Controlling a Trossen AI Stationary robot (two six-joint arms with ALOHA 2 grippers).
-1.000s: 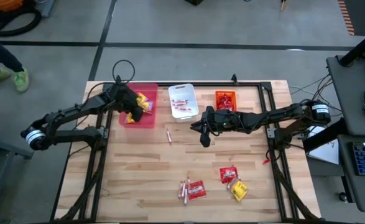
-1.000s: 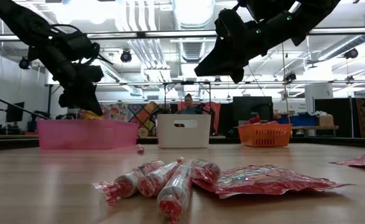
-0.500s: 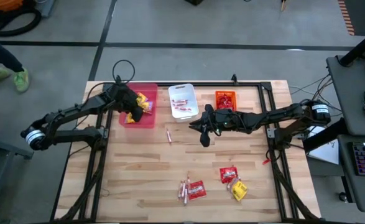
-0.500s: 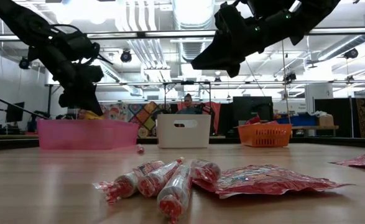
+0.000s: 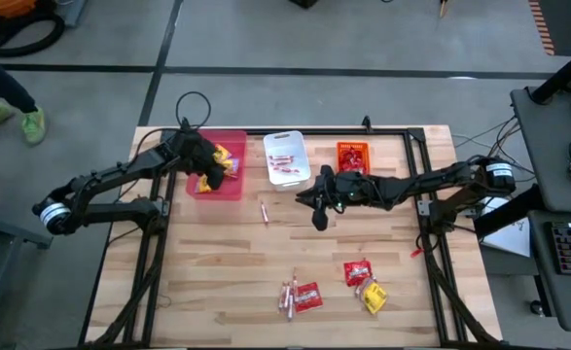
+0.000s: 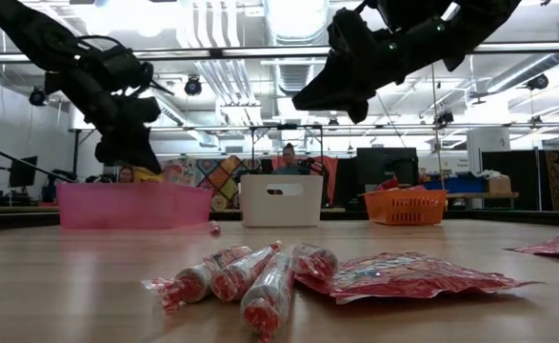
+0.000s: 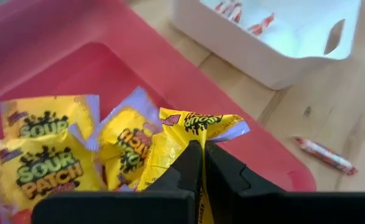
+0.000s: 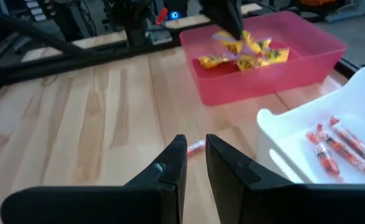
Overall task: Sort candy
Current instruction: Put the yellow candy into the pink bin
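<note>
My left gripper (image 5: pixel 205 178) hangs over the pink bin (image 5: pixel 229 192), shut on a yellow packet (image 7: pixel 191 124). Several more yellow packets (image 7: pixel 36 162) lie on the pink bin's floor. My right gripper (image 5: pixel 316 210) hovers above bare wood near the white bin (image 5: pixel 287 143); its fingers stand a narrow gap apart (image 8: pixel 195 155) and hold nothing. Pinkish-red sticks (image 8: pixel 341 146) lie in the white bin. One stray stick (image 5: pixel 264 210) lies on the table beside the pink bin. Sticks (image 5: pixel 289 295), red packets (image 5: pixel 308 297) and a yellow packet (image 5: pixel 374 297) lie near the front edge. My left gripper pinches the yellow packet between its two fingers at one crumpled end (image 7: pixel 198 146). It comes from above, slanting down into the pink bin. The rest of the packet (image 8: pixel 234 42) sticks out past the fingertips, just over the packets on the bin's floor.
The orange bin (image 5: pixel 353 156) with red packets stands to the right of the white one. A black frame (image 5: pixel 423 209) borders the table. A small red item (image 5: pixel 414 252) lies by the right rail. Bare wood spans the table's middle. A person (image 6: pixel 287 157) sits far behind.
My left gripper has risen slightly over the pink bin, still shut on the yellow packet. My right gripper has drifted a little upward and tipped slightly, staying above the same patch of table.
</note>
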